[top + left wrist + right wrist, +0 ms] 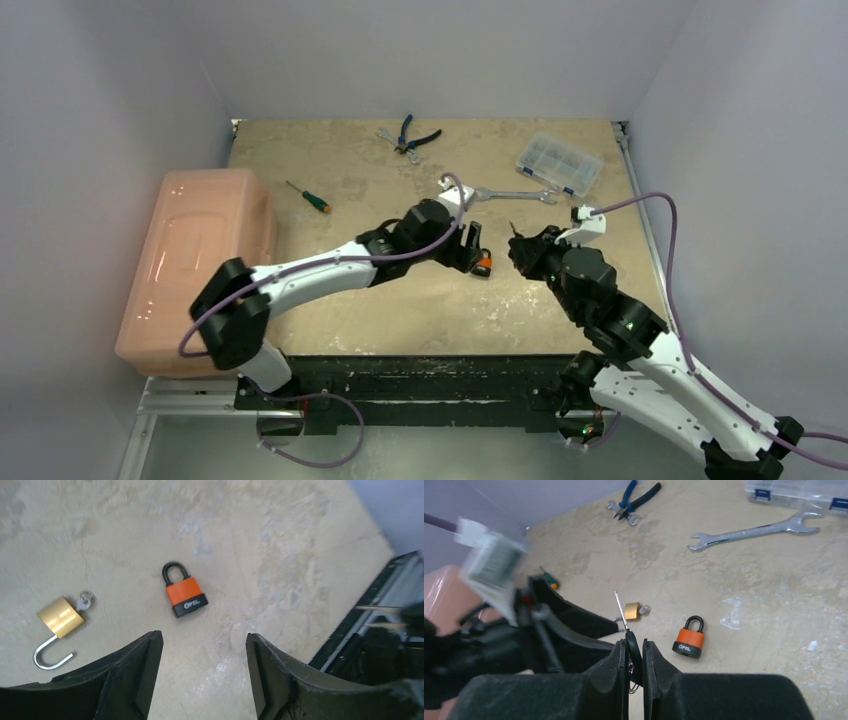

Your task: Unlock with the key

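Top view: orange padlock (483, 265) mostly showing, lying just beside the left claw's fingertips. Right wrist view: key (621, 611) head sitting buried between the right claw's (634, 649) fingers. Brass padlock (634, 611) shackle disappearing behind the left claw. White camera mount on that claw's wrist smearing into blur.

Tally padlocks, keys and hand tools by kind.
Padlocks: 2 (orange padlock, open brass padlock)
Keys: 2 (black-headed key in right gripper, silver key in brass padlock)
Wrenches: 2 (long silver wrench, small silver wrench)
Blue pliers: 1
Green screwdriver: 1
Total: 8
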